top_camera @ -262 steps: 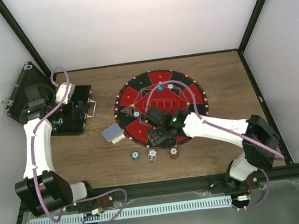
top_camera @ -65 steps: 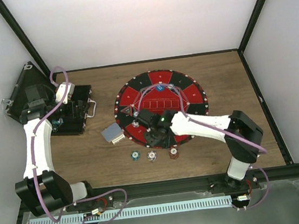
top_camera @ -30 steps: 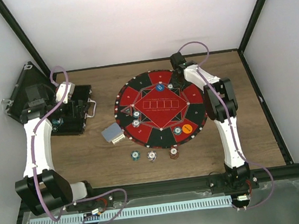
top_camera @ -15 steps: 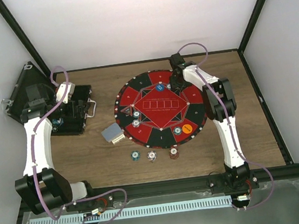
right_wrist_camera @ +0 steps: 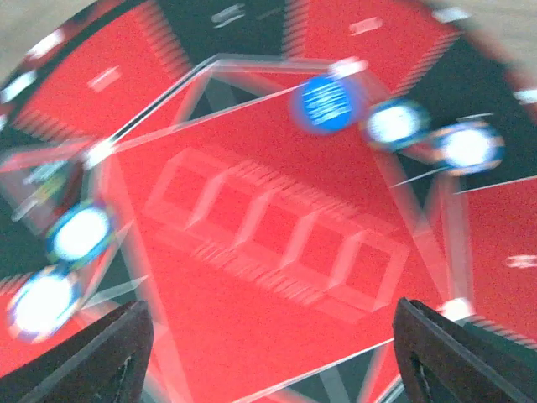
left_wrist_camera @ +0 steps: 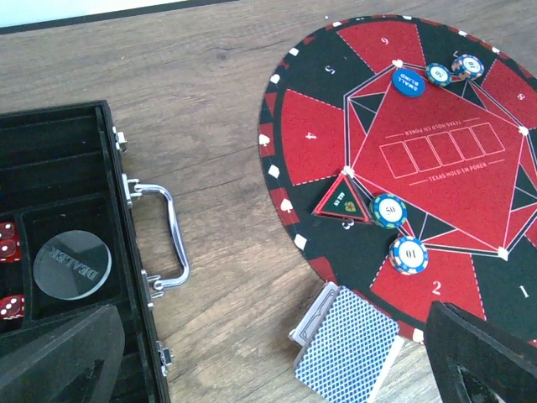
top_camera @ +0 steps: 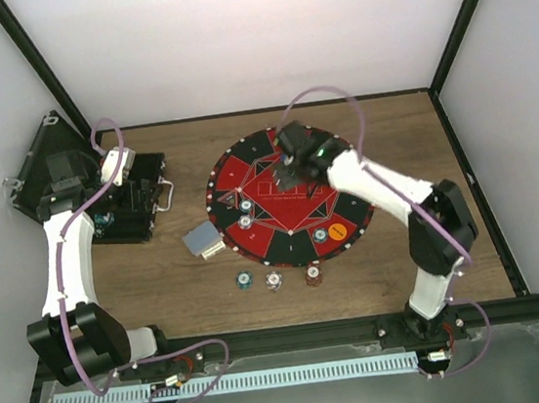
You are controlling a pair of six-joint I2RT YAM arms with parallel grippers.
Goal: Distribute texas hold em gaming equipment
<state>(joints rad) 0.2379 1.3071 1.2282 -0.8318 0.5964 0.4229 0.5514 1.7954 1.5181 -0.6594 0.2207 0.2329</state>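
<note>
Top external view showed the round mat [top_camera: 274,222] in the middle of the desk [top_camera: 417,124], with the right end effector [top_camera: 290,163] hovering over the mat's far half. Its wrist view was smeared, yet the two fingers stood wide apart with only red felt between them, so it held nothing. The left end effector [left_wrist_camera: 277,336] hung above the open case [left_wrist_camera: 59,176] by the desk's left edge, also spread wide and empty.

The cards [left_wrist_camera: 346,353] lay as one squared deck, blue backs up, on bare wood just beside the mat's near-left rim. Three stacks of chips [top_camera: 274,280] sat in a row on the wood between the mat and the near edge. Others rested on the mat: two near its left rim, two beside a blue disc [left_wrist_camera: 409,81] at its far side, and one next to an orange disc [top_camera: 336,232] at its near right.

The deck looked light and slick. A pinch across its long sides, low on the stack, would likely keep it from fanning out. The chips seemed hard, flat and apt to skid — best taken across the striped rim.

In the case, one pocket held a clear dealer disc [left_wrist_camera: 71,262] and the next held red dice [left_wrist_camera: 7,239]. The long slots were too dark to tell what they held.
</note>
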